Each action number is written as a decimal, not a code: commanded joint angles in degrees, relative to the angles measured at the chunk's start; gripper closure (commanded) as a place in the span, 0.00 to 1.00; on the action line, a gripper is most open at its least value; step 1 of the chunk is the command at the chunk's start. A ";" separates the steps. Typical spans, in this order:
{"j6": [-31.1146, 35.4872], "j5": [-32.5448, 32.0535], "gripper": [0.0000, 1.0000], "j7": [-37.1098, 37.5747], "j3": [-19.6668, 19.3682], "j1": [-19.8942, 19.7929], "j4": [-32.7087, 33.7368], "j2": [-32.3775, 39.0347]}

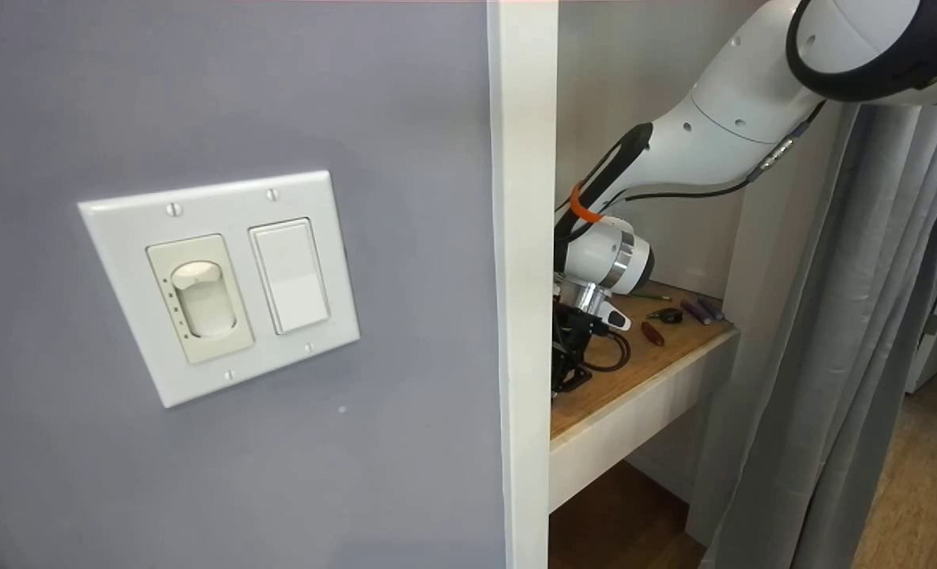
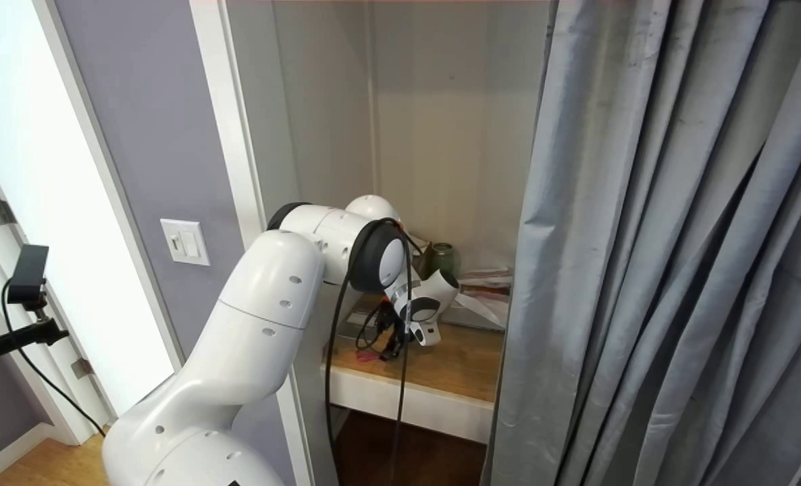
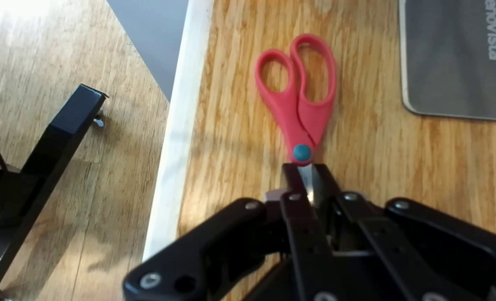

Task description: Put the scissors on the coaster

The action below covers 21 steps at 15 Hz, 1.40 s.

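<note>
The white Panda arm [image 2: 265,290] is leaning into the alcove [image 2: 441,135], its far end hanging low over the wooden bench [image 3: 369,138]. In the wrist view I am seeing the end effector [image 3: 306,169] holding the scissors [image 3: 290,113] in a narrow grip, its 2 black fingers [image 3: 291,177] flanking the silvery blades just past the teal pivot [image 3: 302,152]. The 2 pink loops are pointing away from the fingers, and the scissors are showing between the bench's white edge [image 3: 177,142] and the grey coaster [image 3: 448,75]; whether they are resting fully on the wood, I cannot tell. The coaster is lying flat and apart from the handles, showing a rounded corner and pale lettering, partly reading "enoVista". In an exterior view, a small red oval object [image 1: 652,333] is lying towards the bench's front, near 2 purple cylinders [image 1: 695,311], with a green pencil [image 1: 652,296] farther back. In an exterior view, a green glass jar [image 2: 443,258] is standing behind the arm, papers [image 2: 485,307] are lying beside it, and a grey curtain [image 2: 610,236] is hanging alongside the alcove.
</note>
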 commanded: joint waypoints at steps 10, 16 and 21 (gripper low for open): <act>0.06 2.16 0.97 17.53 -6.77 -2.32 -3.78 -10.38; 0.21 0.49 0.89 16.00 -6.37 -2.98 -1.80 -8.62; 0.50 1.52 0.97 16.53 -6.15 -3.30 1.06 -6.52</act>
